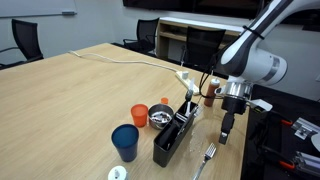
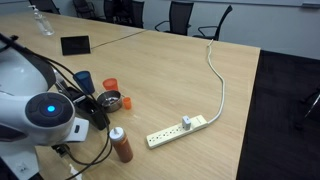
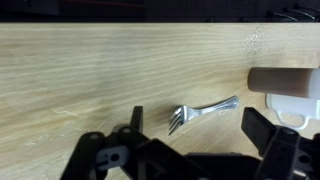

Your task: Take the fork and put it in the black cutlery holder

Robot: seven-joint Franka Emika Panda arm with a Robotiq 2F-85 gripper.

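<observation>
The fork [image 3: 205,110] is slim and silver and lies flat on the wooden table, tines to the left in the wrist view. It also shows in an exterior view [image 1: 208,155], near the table's front edge. My gripper [image 3: 196,122] is open and empty, with the fork between its two fingers and below them. In an exterior view the gripper [image 1: 228,127] hangs above the table, just beyond the fork. The black cutlery holder [image 1: 174,137] stands beside the fork; in the other exterior view [image 2: 88,107] my arm partly hides it.
A blue cup [image 1: 125,142], an orange cup [image 1: 139,115] and a small metal cup [image 1: 160,120] stand beside the holder. A brown bottle [image 3: 285,79] stands well back from the fork. A white power strip [image 2: 178,130] with its cable lies further back.
</observation>
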